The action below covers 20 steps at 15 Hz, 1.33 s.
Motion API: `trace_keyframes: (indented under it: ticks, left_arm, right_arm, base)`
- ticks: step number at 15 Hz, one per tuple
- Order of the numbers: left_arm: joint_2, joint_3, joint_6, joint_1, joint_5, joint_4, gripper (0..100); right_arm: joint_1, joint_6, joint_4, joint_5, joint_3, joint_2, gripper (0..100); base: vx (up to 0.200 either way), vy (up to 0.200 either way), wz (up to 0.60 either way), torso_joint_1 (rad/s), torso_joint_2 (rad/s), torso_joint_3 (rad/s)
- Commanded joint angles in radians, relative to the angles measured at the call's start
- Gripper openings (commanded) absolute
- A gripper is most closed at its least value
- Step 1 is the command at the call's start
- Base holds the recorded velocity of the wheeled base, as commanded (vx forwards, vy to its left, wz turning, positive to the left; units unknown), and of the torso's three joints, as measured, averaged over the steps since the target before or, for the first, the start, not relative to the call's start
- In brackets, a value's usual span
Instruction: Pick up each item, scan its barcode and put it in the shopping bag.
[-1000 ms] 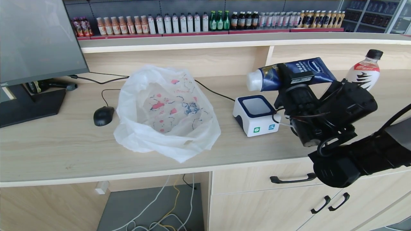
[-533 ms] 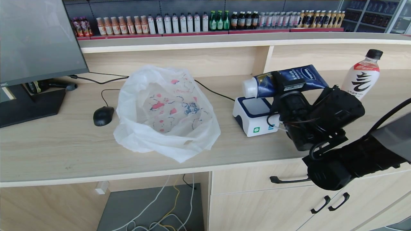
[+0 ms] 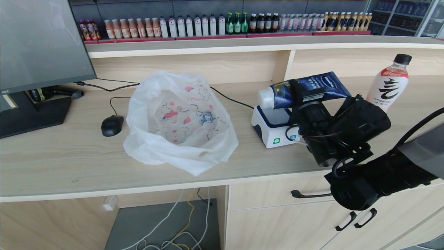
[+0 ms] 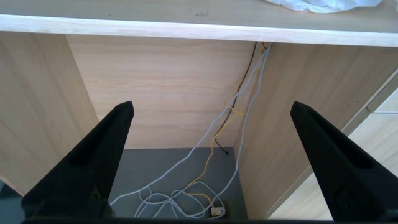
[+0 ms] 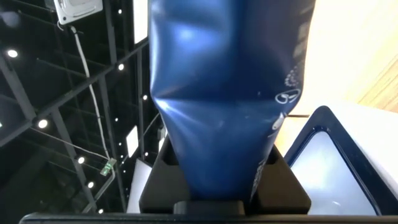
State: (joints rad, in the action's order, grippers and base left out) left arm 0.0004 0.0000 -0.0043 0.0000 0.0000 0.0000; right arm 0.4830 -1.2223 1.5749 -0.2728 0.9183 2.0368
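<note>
Cables [image 4: 211, 168] trailed below the surface [image 3: 69, 163], and the left pincer [image 4: 211, 106] hung down there with its fingers spread wide and nothing between them, probably parked out of the way while the other arm did the work. Up on the surface, the shopping bag [image 3: 180, 121] sat slumped but with its mouth gaping upward, which I judged made it ready to take an item dropped from above. Just to its right stood the scanner [image 3: 274, 133], its glass window facing up. The tube [image 3: 329, 83] was clamped in the right pincer [image 3: 305, 91] and held lying roughly level, white cap toward the bag, directly over that window. In the right wrist view its blue body [image 5: 230, 93] loomed close above the scanner glass [image 5: 336, 162]. That pose looked chosen to present the tube's printed side to the reader. Whether the tube touched the scanner could not be told. Farther right, the bottle [image 3: 386, 85] stood upright and untouched on the surface, apparently waiting its turn.

Against the frame of a second ago, the tube had come leftward and lower, from beside and above the scanner to right over its window. The arm had followed, uncovering more of the bottle. The bag, scanner and bottle had kept their places.
</note>
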Motion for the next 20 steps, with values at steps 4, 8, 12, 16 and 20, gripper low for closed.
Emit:
trace_keyframes:
  ticks: [4, 8, 12, 16, 20]
  left_arm:
    - [0.0, 0.0, 0.0, 0.0, 0.0, 0.0, 100]
    - [0.0, 0.0, 0.0, 0.0, 0.0, 0.0, 100]
    - [0.0, 0.0, 0.0, -0.002, 0.0, 0.0, 100]
    - [0.0, 0.0, 0.0, 0.0, 0.0, 0.0, 100]
    - [0.0, 0.0, 0.0, 0.0, 0.0, 0.0, 100]
  right_arm:
    - [-0.003, -0.002, -0.004, 0.0, 0.005, -0.05, 0]
    - [-0.011, -0.005, -0.004, 0.001, 0.005, -0.046, 0]
    - [-0.032, -0.009, -0.004, 0.003, 0.002, -0.021, 0]
    - [-0.072, -0.025, -0.004, 0.032, -0.004, -0.013, 0]
    - [-0.06, -0.025, -0.004, 0.032, -0.009, -0.012, 0]
  base:
    - [0.0, 0.0, 0.0, 0.0, 0.0, 0.0]
    - [0.0, 0.0, 0.0, 0.0, 0.0, 0.0]
    - [0.0, 0.0, 0.0, 0.0, 0.0, 0.0]
    - [0.0, 0.0, 0.0, 0.0, 0.0, 0.0]
    - [0.0, 0.0, 0.0, 0.0, 0.0, 0.0]
